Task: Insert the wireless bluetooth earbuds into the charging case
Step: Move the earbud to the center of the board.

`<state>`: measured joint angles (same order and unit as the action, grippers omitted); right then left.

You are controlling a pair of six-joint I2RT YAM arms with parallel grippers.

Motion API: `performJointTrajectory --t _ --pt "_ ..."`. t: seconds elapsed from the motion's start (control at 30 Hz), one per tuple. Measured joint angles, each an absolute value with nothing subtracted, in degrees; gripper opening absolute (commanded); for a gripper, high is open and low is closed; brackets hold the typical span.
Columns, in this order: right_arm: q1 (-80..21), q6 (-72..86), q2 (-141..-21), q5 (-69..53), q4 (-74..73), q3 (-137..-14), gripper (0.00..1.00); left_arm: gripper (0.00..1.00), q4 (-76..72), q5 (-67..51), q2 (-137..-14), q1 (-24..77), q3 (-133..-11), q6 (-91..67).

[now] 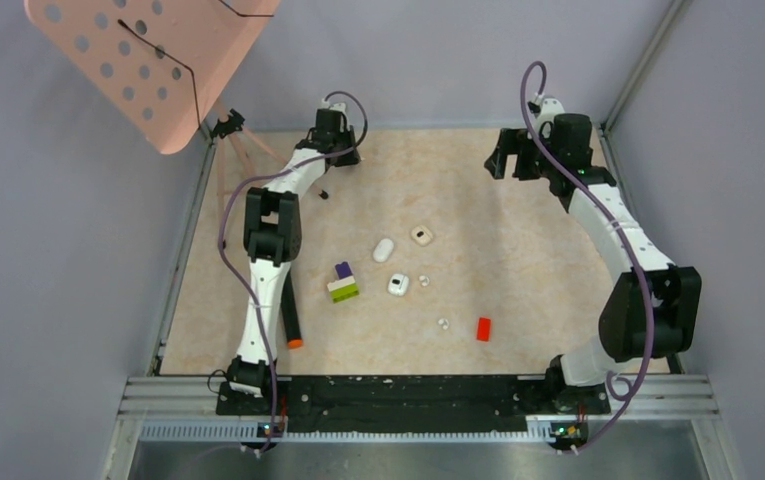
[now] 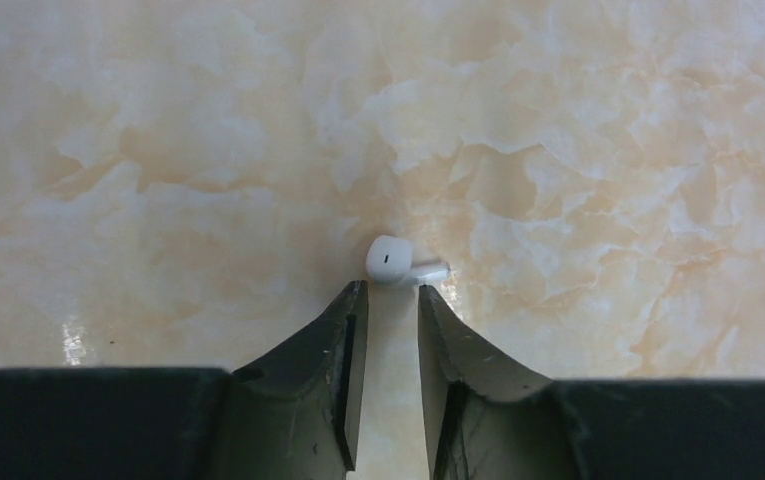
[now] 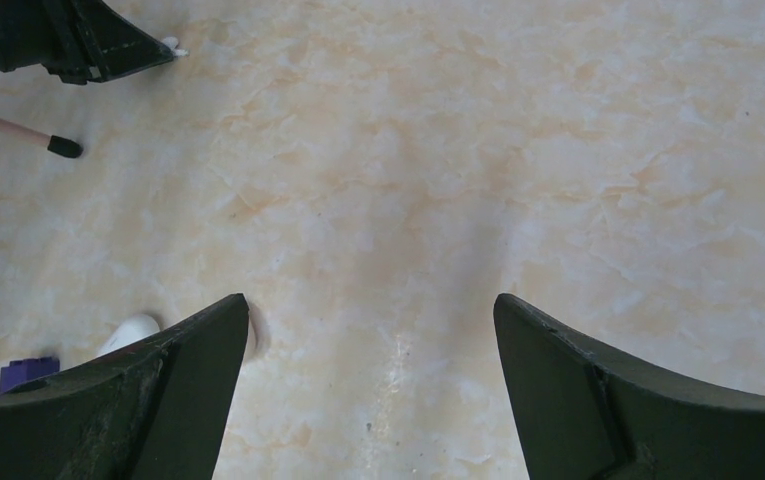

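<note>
A white stemmed earbud (image 2: pixel 390 260) lies on the marble tabletop at the very tips of my left gripper (image 2: pixel 393 287). The jaws have closed to a narrow gap and are still closing, with its rounded head just beyond the tips and the stem sticking out to the right. That left gripper (image 1: pixel 343 152) is near the back edge of the table, left of centre. Two more earbuds (image 1: pixel 423 280) (image 1: pixel 443 324) lie loose mid-table. Near them are an open charging case (image 1: pixel 399 285), a second open case (image 1: pixel 421 236) and a closed white case (image 1: pixel 384 249). My right gripper (image 1: pixel 506 158) (image 3: pixel 371 305) hangs wide open at the far right, holding nothing.
A purple, white and green brick stack (image 1: pixel 343 282), a red brick (image 1: pixel 483 328) and a black marker with an orange tip (image 1: pixel 291 322) lie on the table. A pink perforated board (image 1: pixel 148 60) on thin legs (image 3: pixel 8 128) stands at the back left. Grey walls enclose the table.
</note>
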<state>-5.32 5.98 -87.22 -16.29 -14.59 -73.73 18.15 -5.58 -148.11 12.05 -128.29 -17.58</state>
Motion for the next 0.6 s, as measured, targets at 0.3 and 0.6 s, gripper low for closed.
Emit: performJointTrajectory --t 0.3,0.6 --pt "-4.45 5.93 -86.43 -16.32 -14.17 -72.36 0.92 0.28 18.48 -6.83 -146.74 12.6 -125.99 -14.5" --pt "-4.25 5.61 -84.97 -16.32 -13.61 -70.37 0.92 0.51 16.53 -4.91 -143.72 12.64 -121.75 -16.4"
